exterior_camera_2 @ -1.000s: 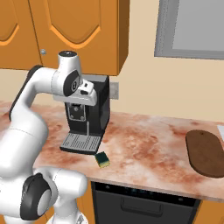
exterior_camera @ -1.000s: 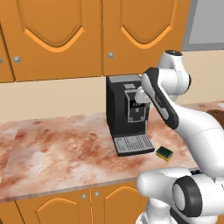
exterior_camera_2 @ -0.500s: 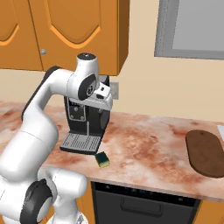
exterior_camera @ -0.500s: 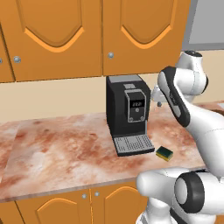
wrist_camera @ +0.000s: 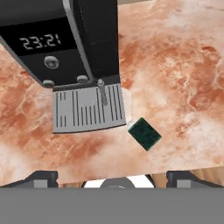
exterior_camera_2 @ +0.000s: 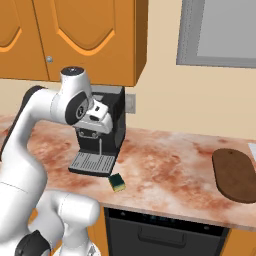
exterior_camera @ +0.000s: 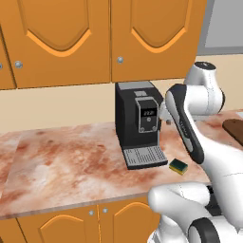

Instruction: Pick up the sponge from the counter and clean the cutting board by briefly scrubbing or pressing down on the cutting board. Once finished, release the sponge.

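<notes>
The sponge lies flat on the counter, dark green side up, just off the right front corner of the coffee machine's drip tray. It also appears as the small yellow-and-green block near the counter's front edge. My gripper hangs high above the counter, looking down on the tray and the sponge. Its fingertips stand wide apart, open, with nothing between them. The dark brown cutting board lies far to the right on the counter, well away from the sponge.
A black coffee machine with a grey drip tray stands against the wall, right beside my hand. Orange cabinets hang above. The counter's front edge runs just below the sponge.
My hand has swung from in front of the coffee machine's display over to its right side, and the jaws have gone from shut to open. The sponge and board have not moved.
</notes>
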Controlling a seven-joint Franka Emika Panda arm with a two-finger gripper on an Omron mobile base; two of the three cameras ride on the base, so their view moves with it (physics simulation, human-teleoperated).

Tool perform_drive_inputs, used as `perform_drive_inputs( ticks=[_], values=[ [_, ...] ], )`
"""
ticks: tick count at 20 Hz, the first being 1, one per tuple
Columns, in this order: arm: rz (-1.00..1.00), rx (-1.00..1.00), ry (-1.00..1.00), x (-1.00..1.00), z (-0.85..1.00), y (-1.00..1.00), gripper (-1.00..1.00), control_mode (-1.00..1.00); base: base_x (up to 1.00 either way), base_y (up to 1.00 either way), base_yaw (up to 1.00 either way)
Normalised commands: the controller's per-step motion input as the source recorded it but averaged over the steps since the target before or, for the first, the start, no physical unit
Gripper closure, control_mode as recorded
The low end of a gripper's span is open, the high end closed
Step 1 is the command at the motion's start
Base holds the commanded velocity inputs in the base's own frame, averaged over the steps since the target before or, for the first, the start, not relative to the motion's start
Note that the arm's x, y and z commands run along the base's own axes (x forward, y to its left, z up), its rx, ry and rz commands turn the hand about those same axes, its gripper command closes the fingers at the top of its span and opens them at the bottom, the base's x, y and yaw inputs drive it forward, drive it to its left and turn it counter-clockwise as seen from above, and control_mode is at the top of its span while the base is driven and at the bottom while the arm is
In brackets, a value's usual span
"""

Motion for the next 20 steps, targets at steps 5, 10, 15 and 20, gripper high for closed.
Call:
perform_drive_inputs(
  ticks=[5,10,15,20],
  values=[
    [-0.02,-0.09,0.0,-0.24,-0.11,0.56,-1.0,-1.0,0.0,0.0,0.0],
    [0.0,0.0,0.0,0.0,0.0,0.0,-1.0,-1.0,0.0,0.0,0.0],
    [0.0,0.0,0.0,-0.02,0.0,-0.15,-1.0,1.0,-0.06,-0.57,0.0],
    [0.0,0.0,0.0,0.0,0.0,0.0,-1.0,1.0,-0.04,-1.0,0.0]
  ],
)
